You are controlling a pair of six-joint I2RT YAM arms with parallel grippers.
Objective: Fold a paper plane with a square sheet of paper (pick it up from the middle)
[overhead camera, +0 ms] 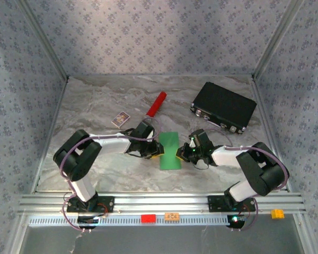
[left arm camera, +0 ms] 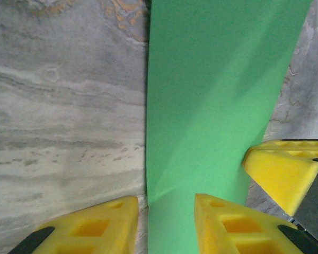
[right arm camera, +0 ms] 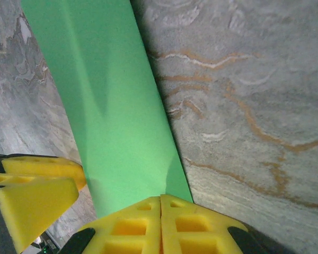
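There is one green sheet of paper (overhead camera: pixel 169 150), one red cylinder (overhead camera: pixel 156 105), one black case (overhead camera: pixel 223 107) and one small printed card (overhead camera: pixel 120 119). There are two grippers, the left gripper (overhead camera: pixel 158 151) and the right gripper (overhead camera: pixel 184 153).

**Soft, even light; shaded paper in the close views**

In the overhead view the scene is lit evenly from above, and the marbled table (overhead camera: pixel 95 106) is rendered bright without glare. Only short, soft shadows are cast under the arms and beside the black case (overhead camera: pixel 222 107). That picture is somewhat coarse, and fine detail is lost. In both wrist views a broad diagonal shadow is thrown across the square sheet of paper (left arm camera: pixel 217 106), and its green is darkened toward the near end. The yellow fingers (right arm camera: pixel 143 227) at the lower edge are slightly blurred, while the table's veining is kept fairly sharp.
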